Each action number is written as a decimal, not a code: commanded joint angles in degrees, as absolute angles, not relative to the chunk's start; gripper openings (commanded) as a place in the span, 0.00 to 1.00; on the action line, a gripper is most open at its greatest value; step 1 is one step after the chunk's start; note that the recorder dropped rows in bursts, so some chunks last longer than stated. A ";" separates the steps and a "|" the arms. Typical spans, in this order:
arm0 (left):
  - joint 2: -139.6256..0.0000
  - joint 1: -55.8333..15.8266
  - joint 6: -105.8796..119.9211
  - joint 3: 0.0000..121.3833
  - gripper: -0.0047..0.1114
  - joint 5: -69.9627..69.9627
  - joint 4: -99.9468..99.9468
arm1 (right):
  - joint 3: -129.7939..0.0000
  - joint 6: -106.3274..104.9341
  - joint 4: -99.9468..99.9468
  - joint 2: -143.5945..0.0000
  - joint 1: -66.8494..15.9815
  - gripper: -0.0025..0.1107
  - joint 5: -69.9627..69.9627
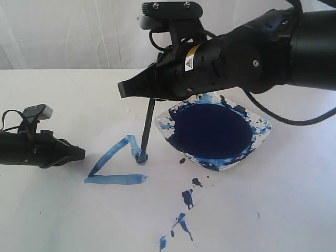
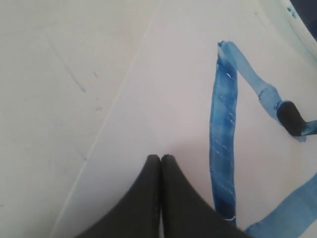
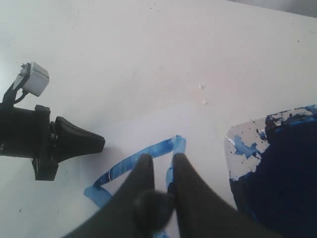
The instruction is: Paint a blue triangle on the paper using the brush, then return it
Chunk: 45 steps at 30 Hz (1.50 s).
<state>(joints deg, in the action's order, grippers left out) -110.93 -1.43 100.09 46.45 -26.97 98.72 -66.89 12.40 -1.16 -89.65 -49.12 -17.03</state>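
Note:
My right gripper [image 1: 124, 89] is shut on the brush [image 1: 148, 121], a thin black stick held nearly upright. Its bristle tip [image 1: 142, 156] touches the paper [image 1: 121, 205]. The blue triangle [image 1: 107, 158] shows a long slanted side, a bottom stroke, and a short wavy stroke from the apex down to the tip. In the right wrist view the gripper [image 3: 161, 157] hangs over the strokes [image 3: 133, 158], with the brush's top end [image 3: 153, 206] blurred between the fingers. My left gripper [image 1: 81, 153] [image 2: 161, 157] is shut and empty, low over the paper [image 2: 168, 99] beside the triangle [image 2: 225, 124]. The brush tip [image 2: 290, 118] shows there too.
A square white dish [image 1: 260, 137] full of dark blue paint sits right of the triangle, under my right arm; its rim [image 3: 242, 148] is paint-smeared. Dark blue splatters [image 1: 187, 198] dot the paper in front of the dish. The left gripper [image 3: 99, 143] lies to the triangle's left.

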 commanded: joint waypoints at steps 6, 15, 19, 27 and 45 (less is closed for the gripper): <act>-110.58 -1.31 100.24 45.95 0.04 -28.10 99.95 | -66.68 13.10 0.44 -86.64 -49.64 0.02 -24.41; -110.58 -1.31 100.24 45.95 0.04 -28.10 99.95 | -66.68 13.10 0.44 -86.31 -49.64 0.02 -28.59; -110.58 -1.31 100.24 45.95 0.04 -28.10 99.95 | -66.68 12.79 0.44 -85.92 -49.64 0.02 -30.26; -110.58 -1.31 100.24 45.95 0.04 -28.10 99.95 | -66.68 12.69 0.44 -83.76 -49.64 0.02 -32.12; -110.58 -1.31 100.24 45.95 0.04 -28.10 99.95 | -66.68 12.69 0.00 -82.59 -50.39 0.02 -32.34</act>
